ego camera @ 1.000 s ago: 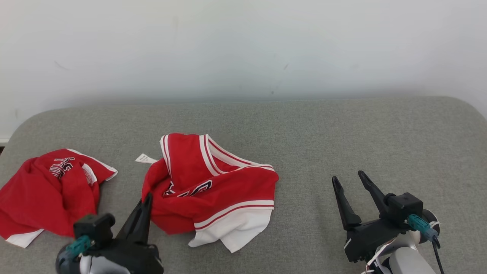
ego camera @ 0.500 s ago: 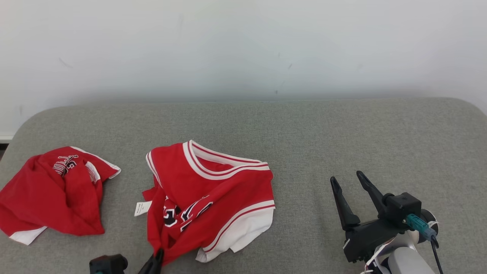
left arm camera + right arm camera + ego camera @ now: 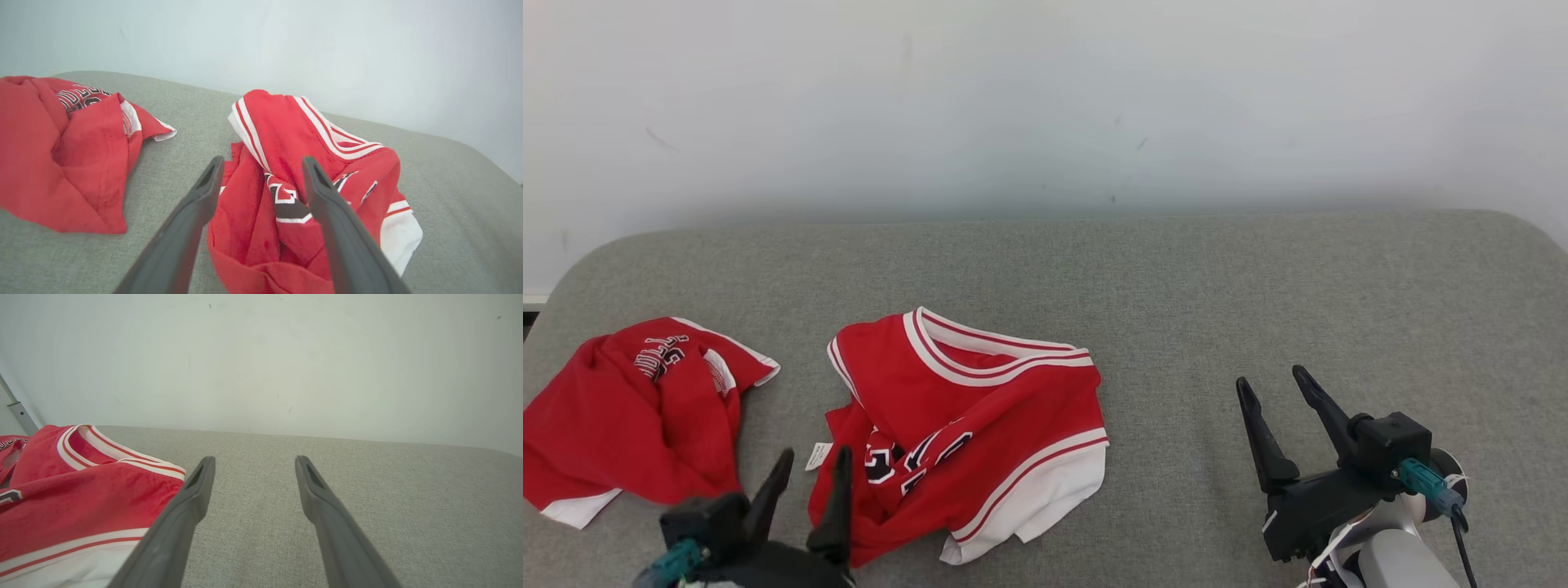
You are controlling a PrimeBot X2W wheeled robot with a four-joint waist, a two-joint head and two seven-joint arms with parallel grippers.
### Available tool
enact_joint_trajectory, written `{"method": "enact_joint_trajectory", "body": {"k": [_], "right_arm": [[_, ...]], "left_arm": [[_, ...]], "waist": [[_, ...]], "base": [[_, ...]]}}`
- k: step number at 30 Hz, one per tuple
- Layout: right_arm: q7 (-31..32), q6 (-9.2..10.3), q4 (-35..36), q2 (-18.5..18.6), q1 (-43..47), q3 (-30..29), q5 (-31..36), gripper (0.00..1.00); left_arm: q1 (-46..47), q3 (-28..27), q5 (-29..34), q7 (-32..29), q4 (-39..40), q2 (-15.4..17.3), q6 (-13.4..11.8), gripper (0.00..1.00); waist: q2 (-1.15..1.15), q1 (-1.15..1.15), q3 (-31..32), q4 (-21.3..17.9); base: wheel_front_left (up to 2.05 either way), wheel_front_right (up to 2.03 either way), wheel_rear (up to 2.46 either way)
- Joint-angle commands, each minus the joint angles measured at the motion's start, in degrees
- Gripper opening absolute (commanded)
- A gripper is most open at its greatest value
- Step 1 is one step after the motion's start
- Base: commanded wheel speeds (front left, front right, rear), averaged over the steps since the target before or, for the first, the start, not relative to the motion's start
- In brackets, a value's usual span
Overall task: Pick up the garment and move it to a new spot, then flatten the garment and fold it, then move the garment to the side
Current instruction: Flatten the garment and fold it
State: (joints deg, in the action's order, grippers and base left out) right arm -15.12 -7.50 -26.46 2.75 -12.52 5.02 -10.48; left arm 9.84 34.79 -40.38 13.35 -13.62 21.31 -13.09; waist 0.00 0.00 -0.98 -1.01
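Note:
The garment is a red jersey with white and red trim and dark lettering. It lies crumpled on the grey padded surface, left of centre. My left gripper stands open at the garment's near left corner, and its right finger is above the red cloth. In the left wrist view the open left gripper frames the bunched lettered part of the garment, with nothing pinched. My right gripper is open over bare fabric well to the right of the garment. The right wrist view has the right gripper empty and the garment at its left.
A second crumpled red garment lies at the far left, close to the surface's edge, and appears in the left wrist view as the red garment. A white wall stands behind. The surface's rounded right corner is far off.
My left gripper, shut on the garment's edge, dragged it toward the near side, then opened and let go. The right arm has barely moved.

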Motion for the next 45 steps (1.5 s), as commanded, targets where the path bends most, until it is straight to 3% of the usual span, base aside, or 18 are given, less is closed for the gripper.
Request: {"method": "enact_joint_trajectory", "body": {"k": [1,10,15,21,30,31,32,33,45], "right_arm": [[-0.05,0.01,0.15,0.27,0.04,0.01,0.08,1.00],[-0.05,0.02,-0.57,0.29,-1.15,0.84,-0.36,1.00],[-0.05,0.01,-0.75,0.29,-1.59,0.70,-0.06,1.00],[-0.05,0.01,-0.81,0.26,-1.96,0.92,0.06,1.00],[-0.05,0.01,-0.64,0.27,-2.06,0.66,0.34,1.00],[-0.05,0.02,-0.63,0.27,-2.07,0.59,0.42,1.00],[-0.05,0.01,-0.63,0.26,-2.08,0.52,0.49,1.00],[-0.05,0.01,-0.62,0.27,-2.11,0.54,0.56,1.00],[-0.05,0.02,-0.89,0.28,-2.37,1.74,-0.05,1.00]], "left_arm": [[1.52,-0.35,0.00,0.17,0.68,0.43,0.47,1.00],[9.93,0.90,-0.19,-4.08,-3.11,-0.14,4.21,1.00],[13.72,0.85,-2.08,-5.78,-9.95,-1.27,7.13,1.00],[17.21,0.58,-2.90,-6.31,-20.02,-2.22,8.93,1.00],[20.46,0.81,-4.73,-6.34,-30.87,-4.65,12.79,1.00],[20.83,0.83,-4.84,-6.06,-31.92,-4.91,13.24,0.51],[21.22,0.89,-4.82,-5.62,-32.76,-5.18,13.69,0.14],[21.66,1.11,-4.48,-5.29,-33.65,-5.40,13.93,0.00],[30.97,3.97,-1.10,-1.58,-38.28,-8.89,17.38,0.00]], "waist": [[0.00,0.00,-0.07,-0.05],[0.00,0.00,-0.19,-2.39],[0.00,0.00,-0.68,-4.61],[0.00,0.00,-1.05,-7.12],[0.00,0.00,-1.42,-8.24],[0.00,0.00,-1.42,-8.24],[0.00,0.00,-1.44,-8.21],[0.00,0.00,-1.45,-8.15],[0.00,0.00,-0.94,-9.23]], "base": [[0.00,0.00,0.00],[0.00,0.00,0.00],[0.00,0.00,0.00],[0.00,0.00,0.00],[0.00,0.00,0.00],[0.00,0.00,0.00],[0.00,0.00,0.00],[0.00,0.00,0.00],[0.00,0.00,0.00]]}}
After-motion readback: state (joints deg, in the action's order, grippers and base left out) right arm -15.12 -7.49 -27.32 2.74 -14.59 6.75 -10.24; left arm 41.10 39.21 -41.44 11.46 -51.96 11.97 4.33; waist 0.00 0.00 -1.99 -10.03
